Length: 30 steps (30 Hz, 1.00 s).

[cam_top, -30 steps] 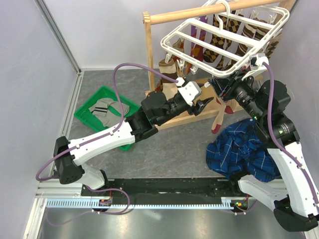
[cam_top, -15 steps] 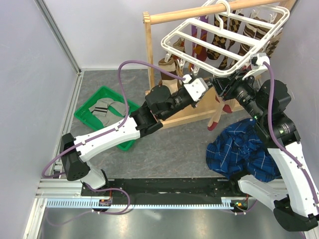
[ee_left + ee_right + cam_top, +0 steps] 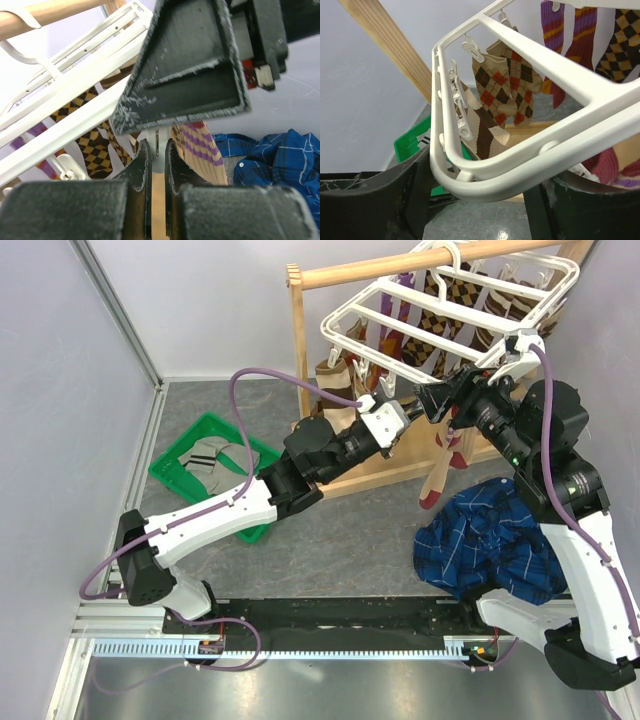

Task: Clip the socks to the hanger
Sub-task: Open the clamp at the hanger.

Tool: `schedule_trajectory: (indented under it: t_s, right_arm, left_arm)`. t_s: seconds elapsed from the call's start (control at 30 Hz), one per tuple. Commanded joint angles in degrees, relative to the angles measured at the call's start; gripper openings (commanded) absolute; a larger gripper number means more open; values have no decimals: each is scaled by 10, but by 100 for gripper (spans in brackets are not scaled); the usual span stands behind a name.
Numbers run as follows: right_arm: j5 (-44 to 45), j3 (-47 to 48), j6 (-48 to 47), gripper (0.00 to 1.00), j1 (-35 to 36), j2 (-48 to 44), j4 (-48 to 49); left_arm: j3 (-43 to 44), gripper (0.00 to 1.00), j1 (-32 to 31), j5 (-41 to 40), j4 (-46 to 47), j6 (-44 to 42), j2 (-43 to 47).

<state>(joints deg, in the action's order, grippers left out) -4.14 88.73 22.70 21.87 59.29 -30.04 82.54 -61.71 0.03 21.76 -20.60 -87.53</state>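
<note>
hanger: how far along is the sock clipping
Done: several patterned socks hang from the hanger. In hand: the left claw pinches a white clip while the open right claw straddles the hanger's rim; a tan sock dangles below, attachment unclear. Left: grey socks lie in the green tray.

Under the hanger (image 3: 490, 186), much is out of sight. The clip (image 3: 153, 155) pinched in the left gripper (image 3: 156, 162) shows only as a white sliver with a wire loop. The rest of it is masked below by that gripper's fingers (image 3: 141, 170) and above by a black finger (image 3: 190, 70) of the right gripper (image 3: 480, 204). From overhead, both wrists cover the meeting point under the hanger's near corner. A tan sock (image 3: 437, 475) below that corner loses its cuff behind the right gripper. The hanger's rim hides most of the green tray (image 3: 411, 142), and beside the hanger the blue plaid cloth (image 3: 280, 160) runs off the left wrist view's right edge.
</note>
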Motion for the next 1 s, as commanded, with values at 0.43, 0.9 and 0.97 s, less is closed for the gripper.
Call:
schedule_trajectory:
  t_s: [0.43, 0.9, 0.97]
  right_arm:
    - [-34, 11, -30, 73, 2, 0, 26]
    - [-49, -51, -43, 64, 3, -18, 50]
    - [-38, -57, -39, 61, 3, -22, 57]
  left_arm:
    - [-37, 2, -9, -19, -41, 201, 11]
    - [-48, 2, -16, -8, -8, 240, 7]
    - [-53, 2, -17, -6, -1, 244, 5]
